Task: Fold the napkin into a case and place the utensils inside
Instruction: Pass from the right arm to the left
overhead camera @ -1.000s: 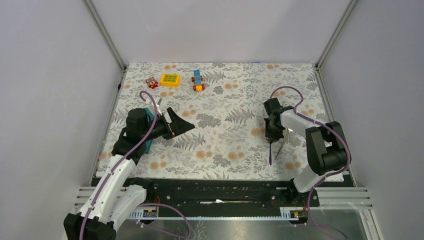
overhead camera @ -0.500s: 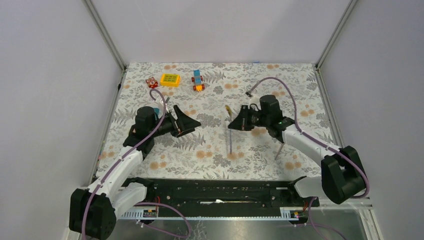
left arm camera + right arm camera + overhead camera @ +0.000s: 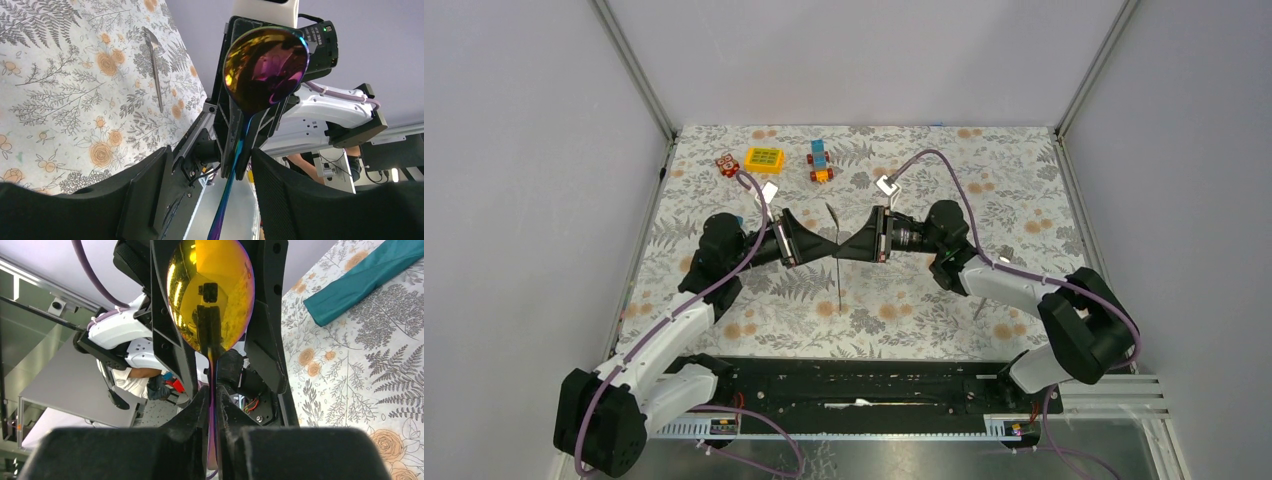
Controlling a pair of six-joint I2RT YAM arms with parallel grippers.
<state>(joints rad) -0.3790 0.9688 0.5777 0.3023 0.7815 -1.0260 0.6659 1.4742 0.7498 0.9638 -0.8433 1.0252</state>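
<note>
The right claw (image 3: 212,405) clamps the spoon (image 3: 210,295), which hangs between the parted jaws of the left claw (image 3: 209,152). The napkin (image 3: 370,277) lies behind the left claw and the silvery utensil (image 3: 156,75) behind the right. The toy blocks (image 3: 764,159) sit beyond both on the floral counter (image 3: 904,290).

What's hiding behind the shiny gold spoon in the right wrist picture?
The left gripper: its black fingers stand either side of the spoon, whose bowl covers the gripper's middle. Off to the side, the teal napkin lies on the flowery table.
</note>
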